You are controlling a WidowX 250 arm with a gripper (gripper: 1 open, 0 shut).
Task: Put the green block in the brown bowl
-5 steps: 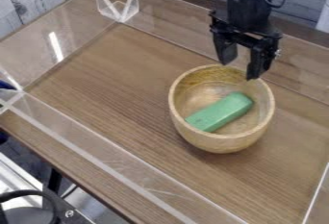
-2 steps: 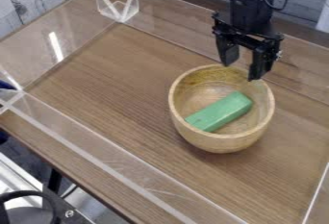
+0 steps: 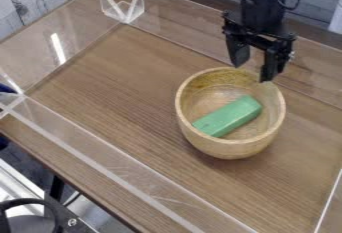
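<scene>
Came down from the top edge, right of centre, with the black robot arm (image 3: 259,15), its upper part cut off by the frame. Pointed the gripper (image 3: 254,65) downward at the far rim of the brown bowl (image 3: 185,125), fingers spread wide, with a gap between them and nothing gripped. Could not tell whether either fingertip touched the rim or only overlapped it in the view. Had the green block (image 3: 227,116) inside the bowl, right of centre in the frame, slanted from lower left to upper right and apart from the gripper. Lost the block's underside from view, along with most of the joint detail in the arm's dark parts. Showed a clear angular bracket (image 3: 122,4) at upper left on the wooden table (image 3: 114,82), its edges hard to trace. Cut off a black rounded object (image 3: 30,220) at lower left, too partial to identify.
</scene>
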